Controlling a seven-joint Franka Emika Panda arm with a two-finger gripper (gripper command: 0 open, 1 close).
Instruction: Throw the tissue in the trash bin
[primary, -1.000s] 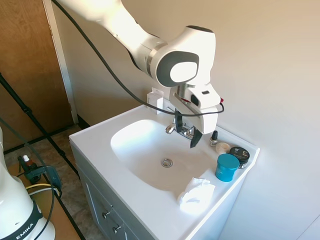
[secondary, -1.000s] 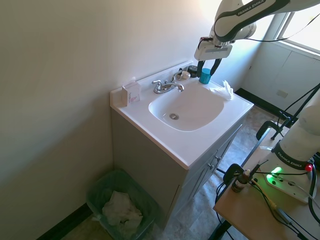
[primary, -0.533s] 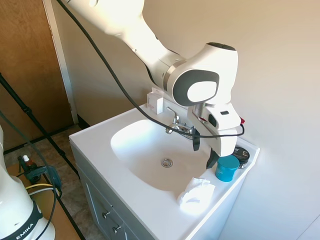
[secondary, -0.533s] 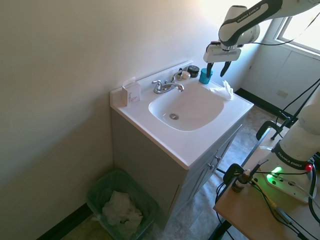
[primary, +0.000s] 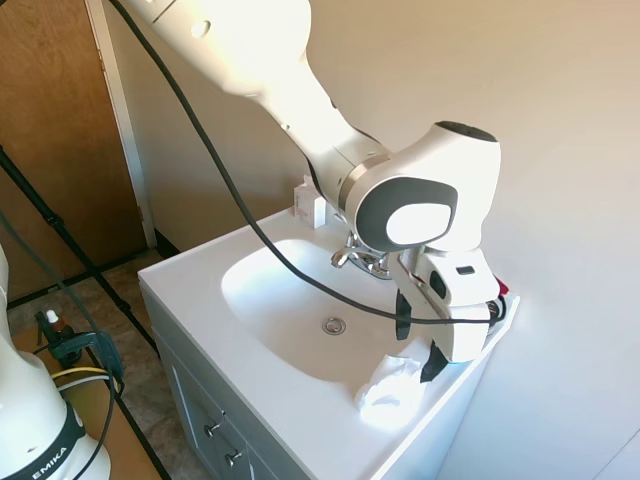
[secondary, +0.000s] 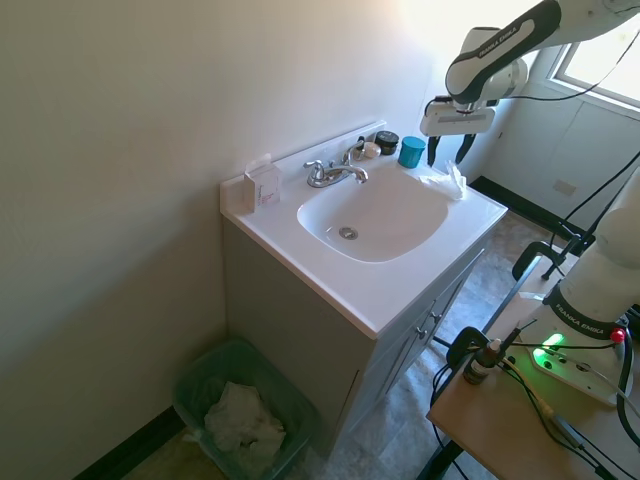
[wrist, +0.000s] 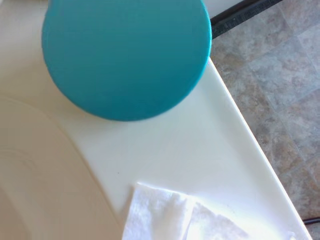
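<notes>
The tissue (primary: 390, 392) is a crumpled white wad on the counter corner, between the basin and the counter's end. It also shows in the second exterior view as the tissue (secondary: 446, 181) and from close by as the tissue (wrist: 170, 221). My gripper (primary: 418, 346) hangs open just above it, with nothing between its fingers. Seen from the other side, the gripper (secondary: 447, 154) is beside the teal cup (secondary: 411, 151). The cup's top (wrist: 125, 55) fills the upper left of the wrist view. The trash bin (secondary: 192, 395) stands on the floor by the wall, beside the vanity, and holds crumpled white paper.
A chrome faucet (primary: 360, 262) stands behind the basin (primary: 290, 300). A small white box (secondary: 263, 185) sits at the back corner of the counter. Small jars (secondary: 386, 141) line the wall past the cup. The counter edge drops to the floor just beyond the tissue.
My gripper has travelled from above the faucet out toward the counter's end and lower, passing the teal cup. It now hangs over the tissue, still open.
</notes>
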